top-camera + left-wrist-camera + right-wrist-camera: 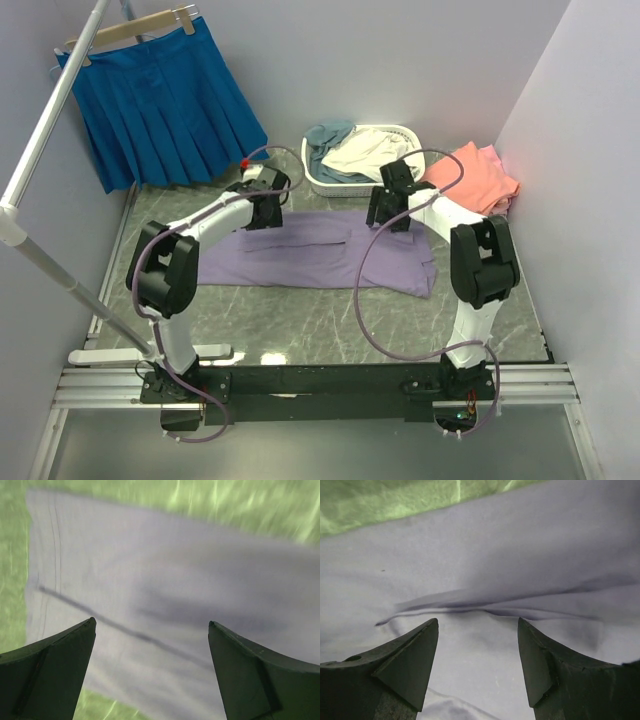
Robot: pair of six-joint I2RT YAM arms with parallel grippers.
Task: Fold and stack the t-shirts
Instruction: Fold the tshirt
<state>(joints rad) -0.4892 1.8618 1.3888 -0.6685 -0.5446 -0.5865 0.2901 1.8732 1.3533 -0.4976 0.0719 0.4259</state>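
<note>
Underneath both grippers is the big lavender-purple soft cloth t-shirt (320,258), lying folded over the green marbled tabletop (300,320). The left gripper (151,624) has its fingers wide apart with nothing between them, and it hovers over the shirt close to a stitched hem (54,555). The right gripper (478,621) is parted too and holds nothing. A soft ridge of cloth (485,607) sits just ahead of its tips.

Progress-wise I'd call this early. The purple one looks folded in half lengthwise already, but I can't spot any finished stack. Just beyond the right gripper and off to its right, the coral-pink tees (475,180) lie in a loose heap; can't tell if any are folded. Past both grippers, a cream-white tee (365,152) and a grey-blue tee (325,135) are bundled in the white plastic lattice basket (328,186). So pretty much everything is left to do.

The overhead cam gives me the whole layout but not how open the fingers are. The wrist cams settle that and show the hem and the ridge, though the left one is pretty smeared.
</note>
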